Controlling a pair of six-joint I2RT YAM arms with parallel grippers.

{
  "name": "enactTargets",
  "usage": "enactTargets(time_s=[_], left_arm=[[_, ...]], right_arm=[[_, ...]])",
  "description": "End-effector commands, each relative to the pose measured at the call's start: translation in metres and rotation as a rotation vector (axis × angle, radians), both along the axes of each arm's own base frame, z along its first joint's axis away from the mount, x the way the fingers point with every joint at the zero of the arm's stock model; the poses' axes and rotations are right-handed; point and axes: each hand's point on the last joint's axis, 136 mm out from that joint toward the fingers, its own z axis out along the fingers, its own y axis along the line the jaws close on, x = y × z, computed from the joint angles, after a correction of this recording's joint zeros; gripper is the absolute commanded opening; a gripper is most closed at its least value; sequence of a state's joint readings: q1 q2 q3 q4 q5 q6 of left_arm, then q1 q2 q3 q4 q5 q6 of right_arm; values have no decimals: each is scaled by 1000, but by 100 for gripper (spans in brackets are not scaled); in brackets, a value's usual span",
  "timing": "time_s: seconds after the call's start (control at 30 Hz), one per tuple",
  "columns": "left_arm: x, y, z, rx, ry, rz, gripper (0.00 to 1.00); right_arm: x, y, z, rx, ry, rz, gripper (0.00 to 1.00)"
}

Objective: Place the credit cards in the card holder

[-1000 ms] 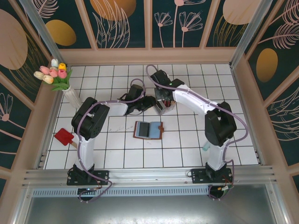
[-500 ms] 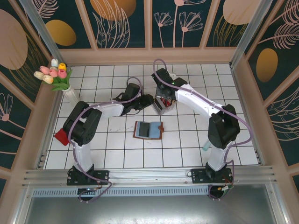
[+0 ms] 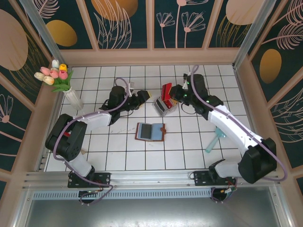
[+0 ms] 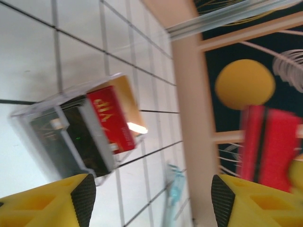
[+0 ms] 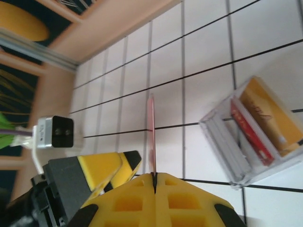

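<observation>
Top external view: my left pincer (image 3: 143, 98) hangs over the worktop (image 3: 189, 156) toward the far edge, its jaws apart with nothing between them; my right pincer (image 3: 171, 94) faces it, clamped on a red card (image 3: 166, 89) held up just above the clear tray (image 3: 161, 110); the tray sits between my two pincers with more credit cards (image 3: 165, 103) standing in it; the card holder (image 3: 150, 131) lies open and flat near the middle of the worktop, on the near side of the tray and apart from it; a vase of tulips (image 3: 60, 78) stands by the far-left corner; a teal object (image 3: 213, 141) lies toward the right edge.

Left wrist view: my left fingertips (image 4: 52, 201) sit at the bottom corners, wide apart, the gap empty; beyond them the tray holds a black card (image 4: 71, 142), a second red card (image 4: 110, 118) and a tan-orange card (image 4: 129, 92) side by side; the red card I grip shows blurred on the right.

Right wrist view: my right fingers are pressed together on the red card, seen edge-on as a thin line rising from between them; the tray stands to the right, apart from the card; my left pincer shows at the lower left, close by.
</observation>
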State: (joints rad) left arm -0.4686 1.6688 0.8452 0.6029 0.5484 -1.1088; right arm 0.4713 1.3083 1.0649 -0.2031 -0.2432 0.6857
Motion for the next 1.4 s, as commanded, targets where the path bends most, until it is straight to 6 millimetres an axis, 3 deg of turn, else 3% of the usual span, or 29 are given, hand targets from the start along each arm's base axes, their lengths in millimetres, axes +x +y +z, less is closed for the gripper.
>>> enactTargets(time_s=[0.0,0.13,0.4,0.57,0.67,0.83,0.87,1.03,1.37], left_arm=[[-17,-15,62,-192,-129,-133,69],[-21,-20,77,-225,-169,-187,69],[-25,-24,80,-258,-166,-223,60],[-19,-21,73,-242,-147,-175,53],[-14,-20,65,-233,-124,-146,49],[-11,-21,72,-274,-128,-144,53],[-6,-24,60,-264,-102,-142,55],[0,-31,62,-301,-98,-171,57],[1,-35,74,-365,-118,-197,40]], right_arm=[[-16,24,25,205,-45,189,0],[-21,28,29,271,-45,235,0],[-20,33,27,331,-34,271,0],[-1,10,1,203,-9,138,0],[5,3,-7,199,13,152,0],[2,6,3,225,-21,215,0],[2,7,5,234,-23,230,0],[-3,14,9,282,-21,297,0],[-3,18,7,315,-12,327,0]])
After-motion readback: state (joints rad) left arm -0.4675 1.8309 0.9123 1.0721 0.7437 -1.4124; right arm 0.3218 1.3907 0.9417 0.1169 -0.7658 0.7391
